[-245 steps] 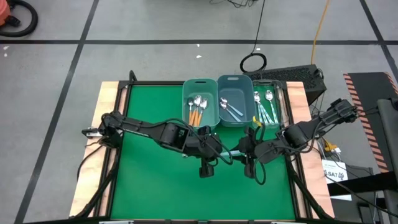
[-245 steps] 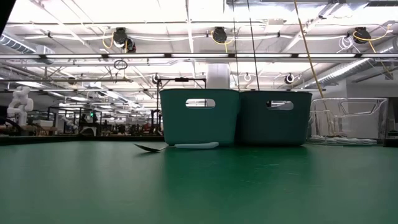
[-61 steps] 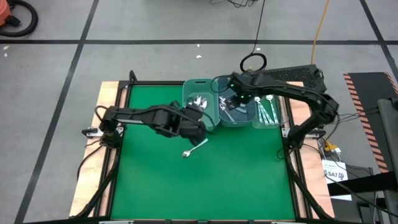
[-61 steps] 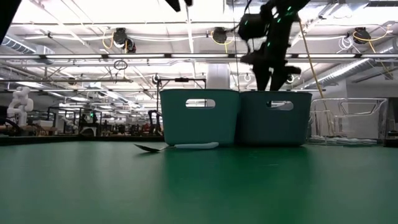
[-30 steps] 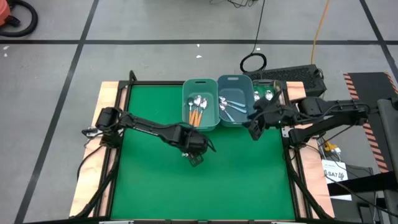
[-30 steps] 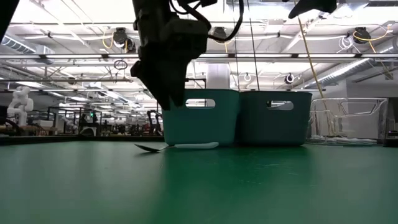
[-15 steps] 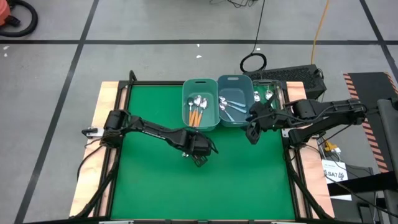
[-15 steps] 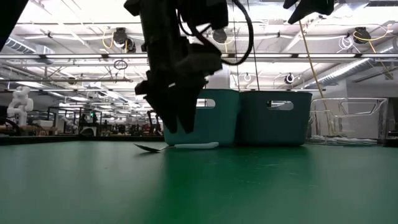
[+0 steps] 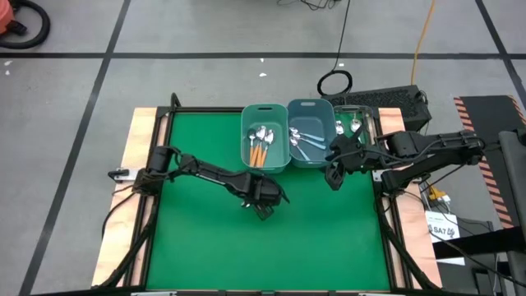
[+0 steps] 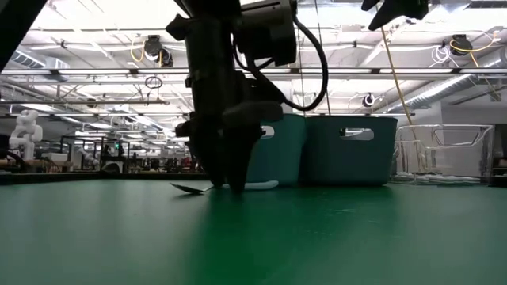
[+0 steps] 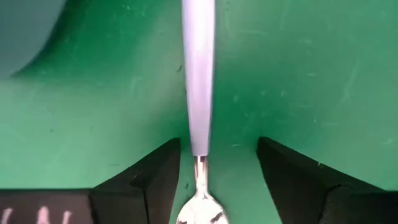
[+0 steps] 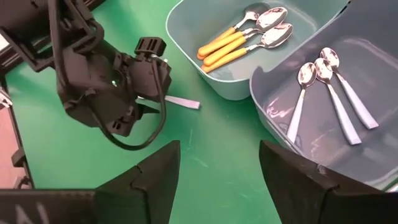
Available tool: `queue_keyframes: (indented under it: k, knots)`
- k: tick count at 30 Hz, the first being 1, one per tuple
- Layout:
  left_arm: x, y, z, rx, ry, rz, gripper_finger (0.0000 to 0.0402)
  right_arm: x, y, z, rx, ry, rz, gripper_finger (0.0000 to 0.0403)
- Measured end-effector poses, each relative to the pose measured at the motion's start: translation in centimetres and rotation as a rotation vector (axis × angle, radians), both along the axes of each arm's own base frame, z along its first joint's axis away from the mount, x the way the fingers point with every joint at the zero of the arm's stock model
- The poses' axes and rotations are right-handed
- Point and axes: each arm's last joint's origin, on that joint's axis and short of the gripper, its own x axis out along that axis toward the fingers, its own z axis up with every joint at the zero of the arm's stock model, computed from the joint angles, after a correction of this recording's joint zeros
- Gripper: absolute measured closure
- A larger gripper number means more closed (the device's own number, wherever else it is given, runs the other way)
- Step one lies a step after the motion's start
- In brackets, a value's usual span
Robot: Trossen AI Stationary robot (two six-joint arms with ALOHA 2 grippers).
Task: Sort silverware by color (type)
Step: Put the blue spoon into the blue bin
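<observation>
Left gripper [image 11: 217, 177] is down at the mat [image 9: 205, 238], fingers spread wide on either side of the last loose spoon [image 11: 199, 124], straddling it right where the light-blue handle meets the metal neck. Nothing gripped yet; the spoon lies flat on the mat, just in front of the left bin [image 9: 265, 146]. Straddling the neck probably gives the pads a thin, centred section to close on. In the low view the fingers [image 10: 226, 170] reach the surface beside the spoon.

Right gripper [image 9: 333, 174] waits wide and empty near the middle bin [image 9: 311, 144], likely kept clear of the left arm's work.

Orange spoons [image 12: 239, 40] sit in the left bin, blue spoons [image 12: 329, 93] in the middle one, so this spoon likely belongs in the middle bin.
</observation>
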Motion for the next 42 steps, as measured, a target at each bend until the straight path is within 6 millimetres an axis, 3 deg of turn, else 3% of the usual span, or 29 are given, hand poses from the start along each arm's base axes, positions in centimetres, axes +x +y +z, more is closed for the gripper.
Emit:
queue_keyframes:
  k: [5, 15, 24, 34, 42]
  knots:
    - [0.2, 0.0, -0.3, -0.030, 0.006, -0.029, 0.0196, 0.0, 0.3, 0.0, 0.005, -0.009, 0.009, 0.0188]
    - [0.3, -0.9, -0.2, -0.014, -0.011, -0.071, 0.0304, 0.0, 0.8, 0.1, 0.011, -0.015, 0.024, 0.0188]
    - [0.4, -1.9, -0.2, 0.004, -0.027, -0.106, 0.0378, 0.0, 0.7, 0.1, 0.010, -0.015, 0.023, 0.0188]
    - [0.5, -3.0, 0.2, -0.003, -0.040, -0.142, 0.0384, 0.0, 0.8, 0.1, 0.015, -0.017, 0.018, 0.0188]
    - [1.9, -4.0, 2.8, -0.002, -0.122, -0.199, 0.0384, 0.0, 0.7, 0.1, 0.011, -0.016, 0.022, 0.0188]
